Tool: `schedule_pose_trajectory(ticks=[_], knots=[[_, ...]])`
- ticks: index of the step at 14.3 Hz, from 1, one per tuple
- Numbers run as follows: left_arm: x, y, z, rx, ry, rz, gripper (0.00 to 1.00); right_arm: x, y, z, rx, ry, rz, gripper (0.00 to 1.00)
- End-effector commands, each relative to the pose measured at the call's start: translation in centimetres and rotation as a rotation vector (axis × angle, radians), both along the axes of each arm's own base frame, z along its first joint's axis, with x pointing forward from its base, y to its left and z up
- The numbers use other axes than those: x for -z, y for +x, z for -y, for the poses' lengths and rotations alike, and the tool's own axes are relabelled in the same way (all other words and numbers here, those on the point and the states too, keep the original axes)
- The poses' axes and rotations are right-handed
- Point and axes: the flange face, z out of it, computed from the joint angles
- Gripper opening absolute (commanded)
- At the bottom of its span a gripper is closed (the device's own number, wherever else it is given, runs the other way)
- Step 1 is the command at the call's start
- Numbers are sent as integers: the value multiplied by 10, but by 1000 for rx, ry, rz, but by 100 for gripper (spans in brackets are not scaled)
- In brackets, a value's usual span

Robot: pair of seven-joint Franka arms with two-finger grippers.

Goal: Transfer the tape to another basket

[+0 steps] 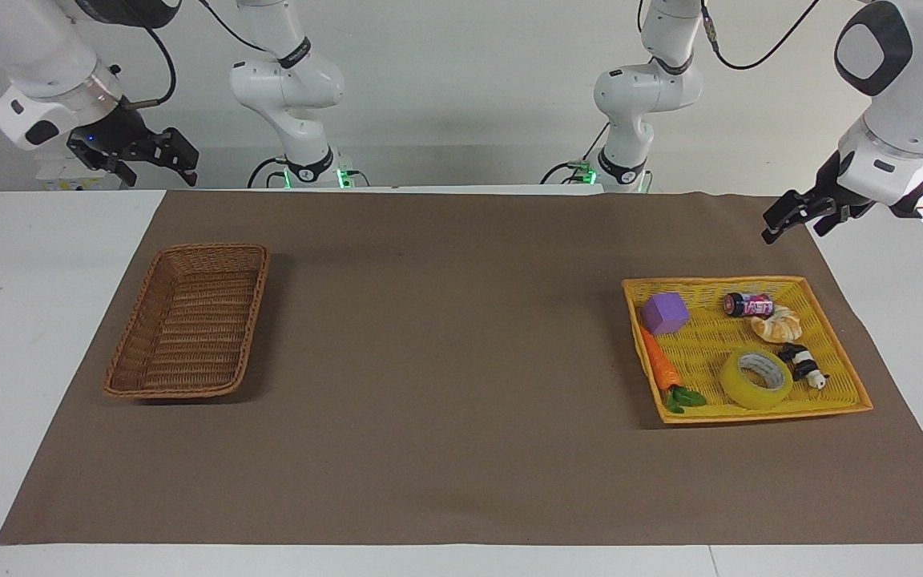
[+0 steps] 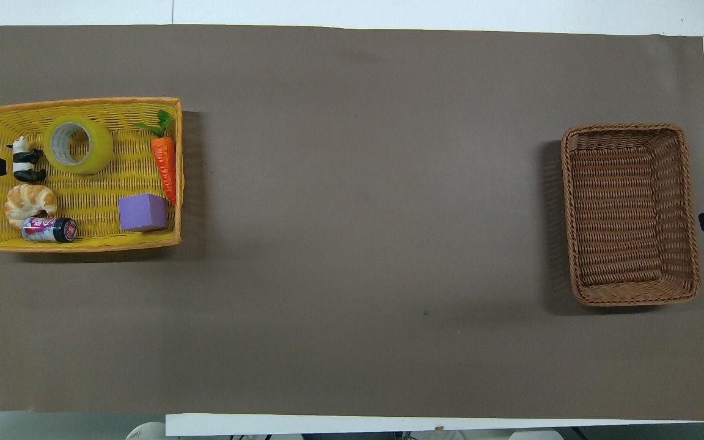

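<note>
Tape lies flat in the yellow tray; both arms hang clear.

Facing view: the tape (image 1: pixel 755 378) sits in the tray (image 1: pixel 846 353), beside the panda (image 1: pixel 803 365), well apart from the basket (image 1: pixel 189 320). Left gripper (image 1: pixel 800 215) and right gripper (image 1: pixel 135 159) are up, fingers apart. Overhead view: the panda (image 2: pixel 25 160) touches the roll (image 2: pixel 78 144), so a descending finger may well snag it or slip off the slick rim.
</note>
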Motion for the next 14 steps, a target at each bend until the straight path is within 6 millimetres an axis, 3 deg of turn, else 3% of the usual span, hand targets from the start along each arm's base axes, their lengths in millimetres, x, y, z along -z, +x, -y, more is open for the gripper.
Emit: schedule_pose_trajectory(ticks=[1, 4, 5, 7, 9, 12, 14], knots=[[-6, -4, -1, -16, -6, -12, 100, 0, -7, -1, -15, 5, -1, 99], [0, 0, -15, -38, -3, 24, 100, 0, -7, -1, -15, 5, -1, 99], [10, 1, -37, -68, 0, 43, 100, 0, -7, -1, -15, 5, -1, 99], [47, 5, -65, -38, 6, 59, 100, 0, -7, -1, -15, 5, -1, 99], [103, 19, -91, -60, 12, 96, 94, 0, -7, -1, -15, 5, -1, 99], [173, 55, -90, -50, 16, 141, 93, 0, -7, -1, -15, 5, -1, 99], [202, 72, -91, -49, 20, 180, 91, 0, -7, -1, -15, 5, -1, 99]])
